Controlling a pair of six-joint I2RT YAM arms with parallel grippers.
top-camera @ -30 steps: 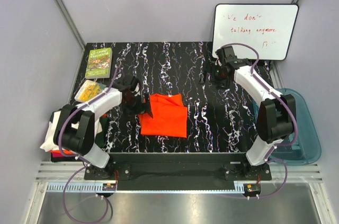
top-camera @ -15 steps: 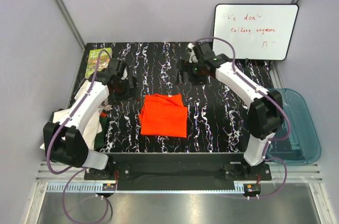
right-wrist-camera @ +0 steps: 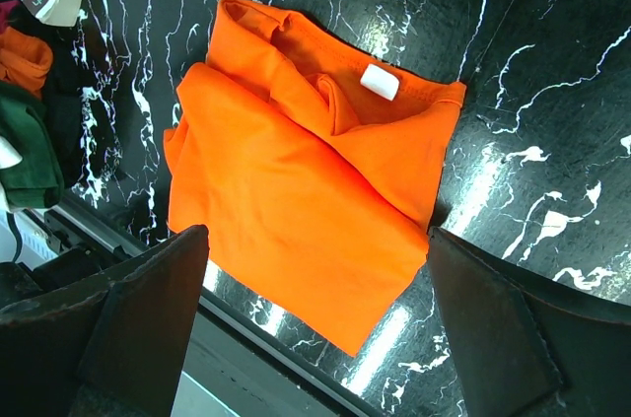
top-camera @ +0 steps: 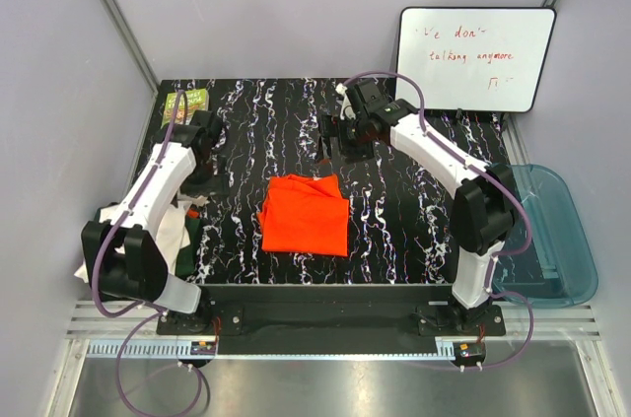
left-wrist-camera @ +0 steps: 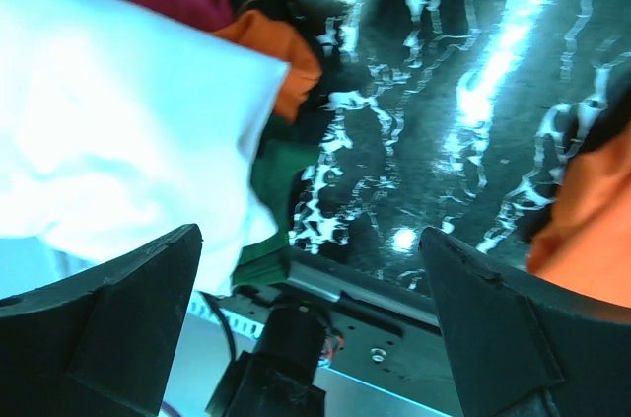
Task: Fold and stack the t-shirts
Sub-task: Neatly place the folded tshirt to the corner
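Orange cloth first: your bright orange t-shirt (top-camera: 306, 215) lies folded into a rough rectangle near the middle of the black marbled table (top-camera: 414, 220). Its collar and white neck label are turned toward 12 o'clock, and nothing touches it.

At 9 o'clock from it, on the table's left edge, you have the loose heap. A white shirt (left-wrist-camera: 118, 121) lies on top and a dark green shirt (left-wrist-camera: 281, 166) pokes out from under it. A fold of a red-orange shirt (left-wrist-camera: 288, 54) shows beside them.

Your right gripper (right-wrist-camera: 317, 235) hangs above the table at about 1 o'clock from the orange shirt. Its jaws are spread wide with nothing between them, and its camera looks down on the fold. Your left gripper (left-wrist-camera: 311, 232) sits at about 10 o'clock, likewise wide apart and empty, facing back toward the heap.

Further out, a green book (top-camera: 187, 100) lies in the 10 o'clock corner, a whiteboard (top-camera: 475, 57) leans at 2 o'clock, and a blue tub (top-camera: 564, 240) sits off the table at 3 o'clock.
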